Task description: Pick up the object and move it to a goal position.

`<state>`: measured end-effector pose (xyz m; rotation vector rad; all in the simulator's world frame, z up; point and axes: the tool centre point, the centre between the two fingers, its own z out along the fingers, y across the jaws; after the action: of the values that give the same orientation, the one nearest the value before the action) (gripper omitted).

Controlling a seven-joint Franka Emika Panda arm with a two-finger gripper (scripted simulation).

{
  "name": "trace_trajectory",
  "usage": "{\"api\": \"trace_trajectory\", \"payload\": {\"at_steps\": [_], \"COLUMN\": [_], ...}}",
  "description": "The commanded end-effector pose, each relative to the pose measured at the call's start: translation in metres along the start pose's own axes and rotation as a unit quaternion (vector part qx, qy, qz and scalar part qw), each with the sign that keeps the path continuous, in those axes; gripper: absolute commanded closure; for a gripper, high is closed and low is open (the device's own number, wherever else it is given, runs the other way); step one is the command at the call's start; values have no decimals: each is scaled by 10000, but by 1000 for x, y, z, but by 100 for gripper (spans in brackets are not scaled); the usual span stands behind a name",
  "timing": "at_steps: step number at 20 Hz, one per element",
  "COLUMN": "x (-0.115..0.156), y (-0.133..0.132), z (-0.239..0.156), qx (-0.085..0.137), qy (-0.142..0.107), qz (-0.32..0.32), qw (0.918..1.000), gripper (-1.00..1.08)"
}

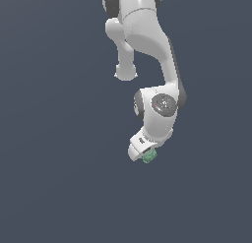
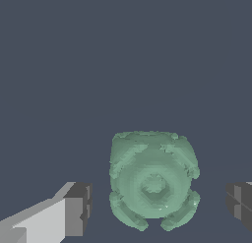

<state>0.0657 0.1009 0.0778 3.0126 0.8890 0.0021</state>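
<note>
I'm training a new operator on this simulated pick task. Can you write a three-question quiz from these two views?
1. True or false: in the wrist view, the fingers already press against both sides of the green ball.
2. Multiple choice: in the exterior view, the green ball shows
A) far off to the exterior view's left
B) just under the gripper
C) above the arm's elbow
3. Fill in: the ball's surface looks ____, not smooth.

Key:
1. False. There is a visible gap on each side, and the jaws stand open around it.
2. B
3. Bumpy
</note>
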Motion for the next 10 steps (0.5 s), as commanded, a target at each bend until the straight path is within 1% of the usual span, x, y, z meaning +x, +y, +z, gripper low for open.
{"api": "trace_trajectory", "payload": {"at_steps": [1, 5, 10], "x": [-1, -1, 0], "y": [-1, -1, -1], "z": [13, 33, 39], "qx": [4, 4, 4], "qy": [-7, -6, -6], "qz": [-9, -19, -22], "qw": [10000, 10000, 10000], "gripper": [-92, -92, -92]}}
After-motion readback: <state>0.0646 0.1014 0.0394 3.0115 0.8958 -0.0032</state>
